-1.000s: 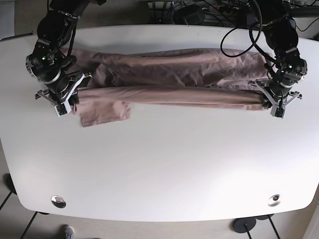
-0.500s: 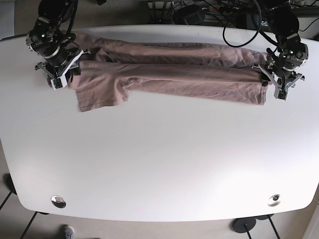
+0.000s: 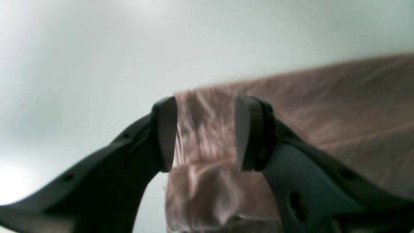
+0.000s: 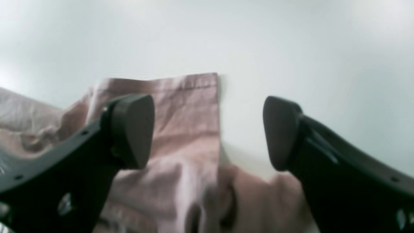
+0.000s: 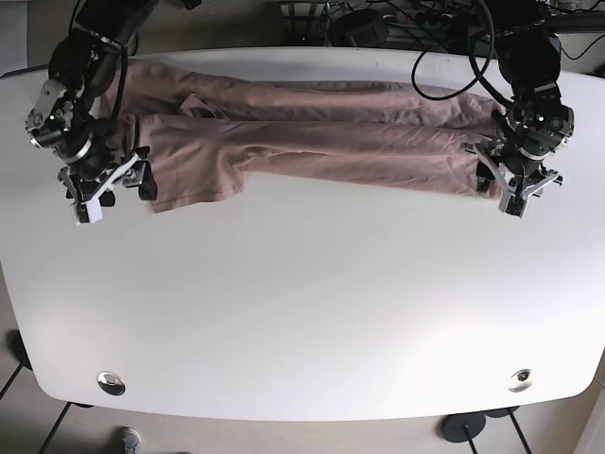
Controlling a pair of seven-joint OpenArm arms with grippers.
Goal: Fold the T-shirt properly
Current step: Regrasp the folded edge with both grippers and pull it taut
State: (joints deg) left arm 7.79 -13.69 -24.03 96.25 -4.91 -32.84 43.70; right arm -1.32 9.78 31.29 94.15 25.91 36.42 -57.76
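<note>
- I see the T-shirt [image 5: 312, 142] lying flat along the far edge of the white counter [image 5: 312, 303], folded lengthwise into a long band, one sleeve flap sticking out toward me at the right end effector's end.
- Left end effector [image 3: 205, 134]: released. Fingers [image 3: 166, 132] are spread with the shirt's hem corner showing in the gap; fabric lies on the counter below, not pinched. In base view it sits at the T-shirt's end [image 5: 510, 184].
- Right end effector [image 4: 208, 132]: released, jaws wide apart. It hangs over the sleeve edge; cloth lies under one finger and bare counter under the other. In base view it is just off the sleeve corner [image 5: 104, 184].
- Cables [image 5: 454, 57] run behind the counter, beyond the T-shirt.
</note>
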